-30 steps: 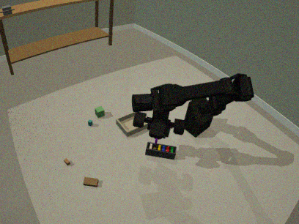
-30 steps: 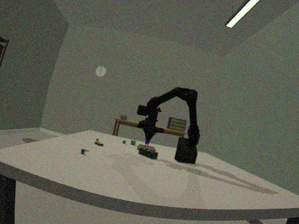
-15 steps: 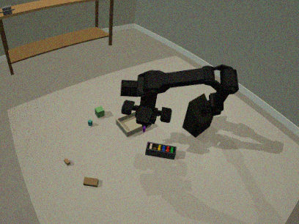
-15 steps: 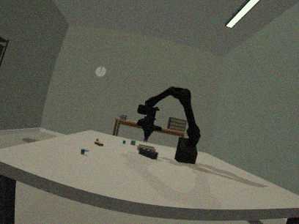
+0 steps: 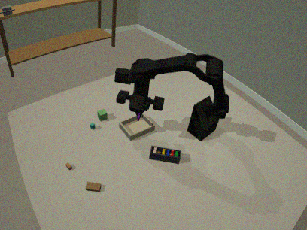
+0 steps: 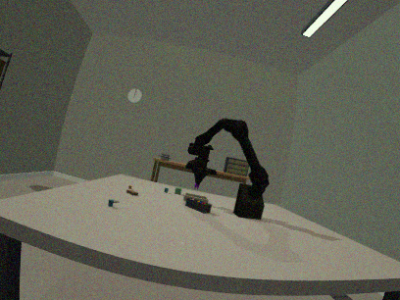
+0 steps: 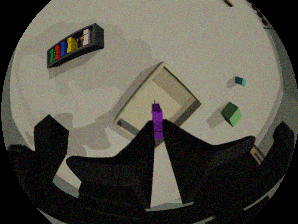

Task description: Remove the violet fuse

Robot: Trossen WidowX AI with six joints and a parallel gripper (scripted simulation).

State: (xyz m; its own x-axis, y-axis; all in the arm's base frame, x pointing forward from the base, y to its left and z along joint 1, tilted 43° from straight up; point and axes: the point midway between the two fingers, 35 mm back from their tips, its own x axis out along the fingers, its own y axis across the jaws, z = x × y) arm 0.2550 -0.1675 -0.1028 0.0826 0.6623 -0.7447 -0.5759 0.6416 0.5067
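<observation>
Two small cubes sit off to the gripper's left in the top view, the teal cube (image 5: 92, 125) and the green cube (image 5: 102, 114), both well apart from the tool and out of the way of the drop. Next comes the gripper (image 5: 139, 115) itself, pointing straight down with its fingers clamped on the upper part of the violet fuse (image 5: 139, 117), which hangs below the fingertips. Keeping the fuse vertical fits the way it has to leave its slot, and it also lets the lower end go down into the tray without tipping. Directly beneath the tool lies the tray (image 5: 129, 133); the fuse hangs over its far side, apparently above the floor of the tray and not yet resting on it, so I judge the carry nearly done and the release still to come. Further right and nearer the camera, the fuse block (image 5: 165, 154) stands well apart from the gripper, with the other fuses in their row.
</observation>
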